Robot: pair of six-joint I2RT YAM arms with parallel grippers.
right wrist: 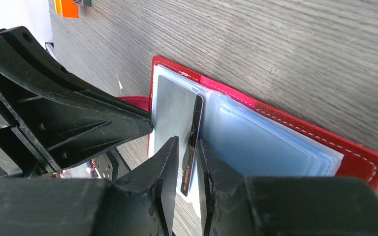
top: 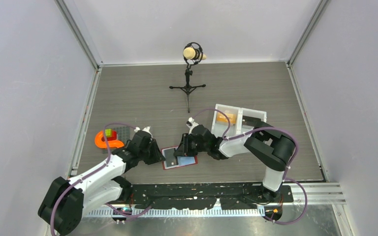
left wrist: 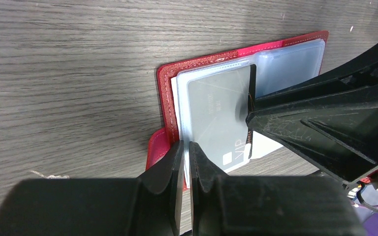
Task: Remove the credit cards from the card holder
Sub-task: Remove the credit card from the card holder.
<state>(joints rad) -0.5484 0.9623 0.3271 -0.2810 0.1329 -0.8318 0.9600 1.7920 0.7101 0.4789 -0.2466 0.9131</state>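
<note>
The red card holder (top: 179, 158) lies open on the table between both arms, its pale blue pockets (right wrist: 270, 142) facing up. A grey credit card (left wrist: 216, 113) marked VIP sits on its left half. My left gripper (left wrist: 187, 145) is shut on the thin pale pocket edge of the holder (left wrist: 165, 93) and pins that side. My right gripper (right wrist: 187, 142) is closing on a dark credit card (right wrist: 193, 130) with orange lettering, which stands on edge at the fold. From above, the left gripper (top: 158, 153) and right gripper (top: 181, 150) meet over the holder.
A white two-compartment tray (top: 238, 118) with an orange block (top: 225, 117) stands behind the right arm. A microphone on a tripod (top: 188, 86) is at the back centre. An orange object with a green cube (top: 106, 139) and a dark mat (top: 121, 132) lie left.
</note>
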